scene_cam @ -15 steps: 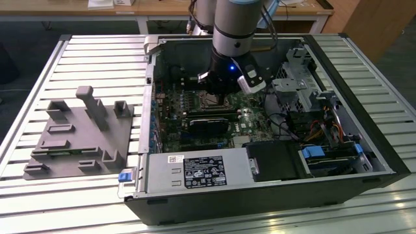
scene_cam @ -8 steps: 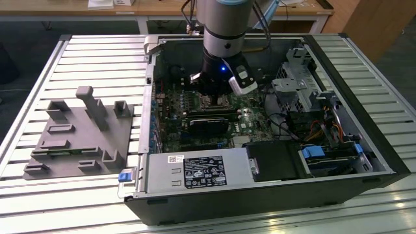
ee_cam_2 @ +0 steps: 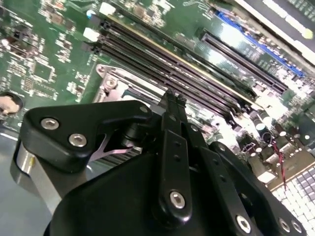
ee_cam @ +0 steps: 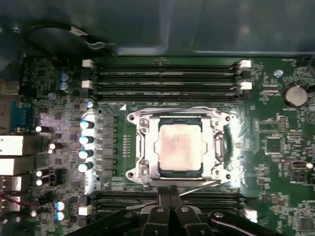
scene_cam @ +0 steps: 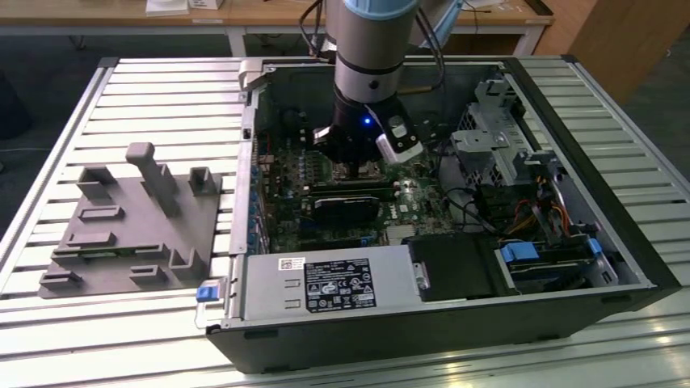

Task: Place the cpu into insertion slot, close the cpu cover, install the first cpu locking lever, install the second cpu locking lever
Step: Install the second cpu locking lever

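Black gripper [ee_cam: 170, 192] fingers closed, empty, beside silvery square cpu [ee_cam: 178, 147] under metal frame cpu cover [ee_cam: 142, 147]. Risk: lever slipping off fingertips.

Robotics lab/workshop: open PC case [scene_cam: 453, 323] lying on slatted alu table [scene_cam: 161, 97], UR arm [scene_cam: 372, 48] over it at 12 o'clock, grey 3D-printed jig [scene_cam: 129, 234] at 9 o'clock, wooden desks [scene_cam: 270, 16] behind, carpet floor.

Exterior view high above the open computer case [scene_cam: 431, 267], both wrist views close over its motherboard [ee_cam: 275, 142], second perhaps obliquely.
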Robot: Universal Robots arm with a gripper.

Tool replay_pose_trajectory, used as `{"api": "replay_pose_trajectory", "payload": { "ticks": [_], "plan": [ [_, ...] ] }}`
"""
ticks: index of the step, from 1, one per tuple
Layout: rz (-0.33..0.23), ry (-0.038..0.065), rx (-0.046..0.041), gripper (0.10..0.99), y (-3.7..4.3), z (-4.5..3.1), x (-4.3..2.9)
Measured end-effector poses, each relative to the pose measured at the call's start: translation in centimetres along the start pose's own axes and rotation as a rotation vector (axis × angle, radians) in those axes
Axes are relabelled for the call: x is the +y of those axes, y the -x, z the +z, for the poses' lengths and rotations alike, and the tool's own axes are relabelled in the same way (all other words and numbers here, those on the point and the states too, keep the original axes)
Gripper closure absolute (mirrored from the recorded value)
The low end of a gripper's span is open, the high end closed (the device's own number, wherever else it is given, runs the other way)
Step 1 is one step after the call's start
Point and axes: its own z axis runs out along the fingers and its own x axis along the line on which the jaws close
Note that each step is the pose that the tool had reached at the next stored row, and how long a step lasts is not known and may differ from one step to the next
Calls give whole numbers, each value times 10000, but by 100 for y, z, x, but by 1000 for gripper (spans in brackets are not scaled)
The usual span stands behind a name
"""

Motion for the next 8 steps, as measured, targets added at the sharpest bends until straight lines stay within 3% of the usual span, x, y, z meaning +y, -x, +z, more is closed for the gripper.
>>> {"api": "replay_pose_trajectory", "payload": {
  "ticks": [8],
  "plan": [
    [-3,302,3,980,-118,3,-52]
  ]
}}
